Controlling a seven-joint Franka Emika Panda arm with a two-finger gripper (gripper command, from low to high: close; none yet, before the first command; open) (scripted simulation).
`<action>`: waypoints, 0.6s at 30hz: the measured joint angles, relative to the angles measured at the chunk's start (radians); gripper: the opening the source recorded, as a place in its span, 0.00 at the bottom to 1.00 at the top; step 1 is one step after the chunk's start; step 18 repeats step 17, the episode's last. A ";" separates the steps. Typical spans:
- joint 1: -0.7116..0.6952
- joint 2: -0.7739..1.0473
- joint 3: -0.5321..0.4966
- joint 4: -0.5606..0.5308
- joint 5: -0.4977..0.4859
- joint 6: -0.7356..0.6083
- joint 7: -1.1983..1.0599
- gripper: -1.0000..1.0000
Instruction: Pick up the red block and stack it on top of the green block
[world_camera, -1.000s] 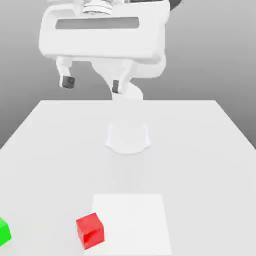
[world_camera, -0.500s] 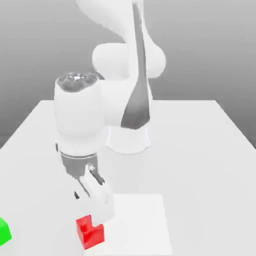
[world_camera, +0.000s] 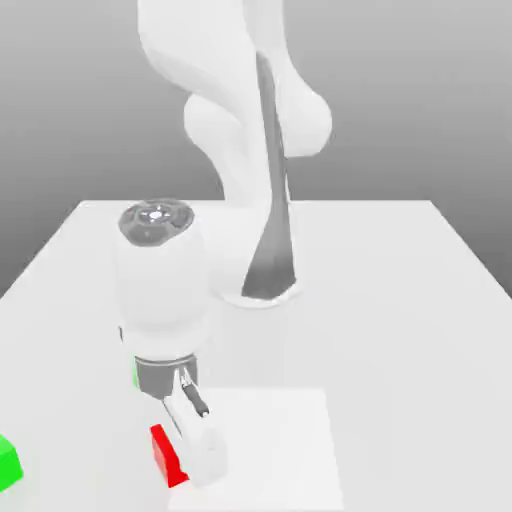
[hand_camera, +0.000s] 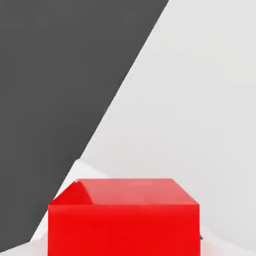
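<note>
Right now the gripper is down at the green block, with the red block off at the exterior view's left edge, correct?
No, the colours are swapped. In the exterior view the gripper is down at the red block, and the green block sits at the left edge.

Red block (hand_camera: 123, 222) — smooth, faintly glossy; table (world_camera: 400, 300) — matt white.

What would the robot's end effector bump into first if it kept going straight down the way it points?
Most likely the small bright red cube: the end effector is already down right beside it, and the hand view shows the cube close ahead. The white table lies under it.
</note>
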 joint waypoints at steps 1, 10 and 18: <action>-0.020 -0.006 -0.008 0.019 0.008 -0.025 -0.028 0.00; -0.266 0.104 -0.132 0.286 0.069 -0.181 -0.353 0.00; -0.279 0.203 -0.136 0.304 0.076 -0.101 -0.372 1.00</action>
